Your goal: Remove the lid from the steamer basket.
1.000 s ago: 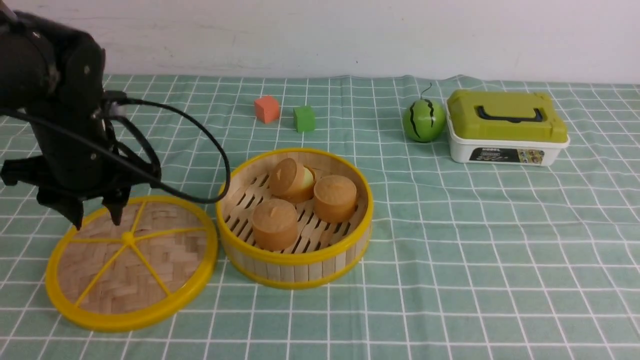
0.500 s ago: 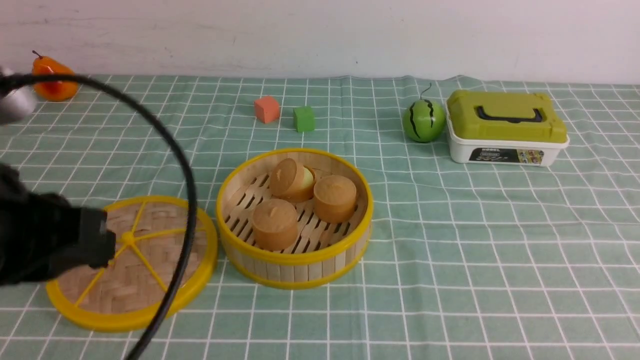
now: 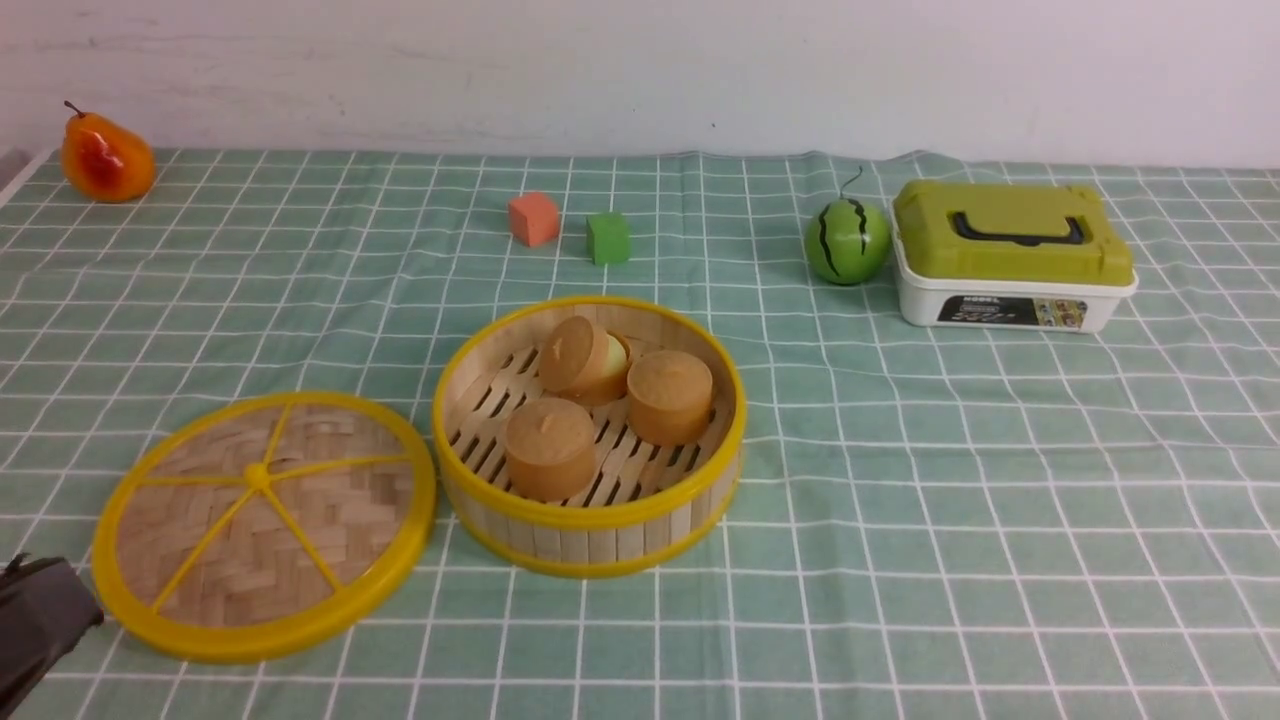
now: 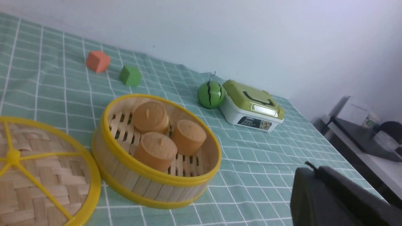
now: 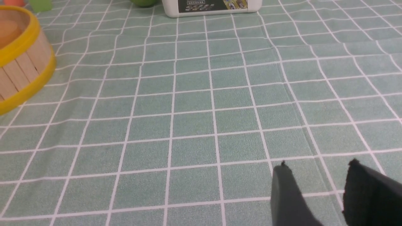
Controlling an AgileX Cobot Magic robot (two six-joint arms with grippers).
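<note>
Withdrawn, left claw [image 3: 45, 625] shows only partly at front view's edge.

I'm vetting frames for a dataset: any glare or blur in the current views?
Left wrist view: bright glare on the box's green lid, background beyond the table soft. Front view: small highlights on the pear, basket crisp. Right wrist view: cloth grid sharp.
</note>
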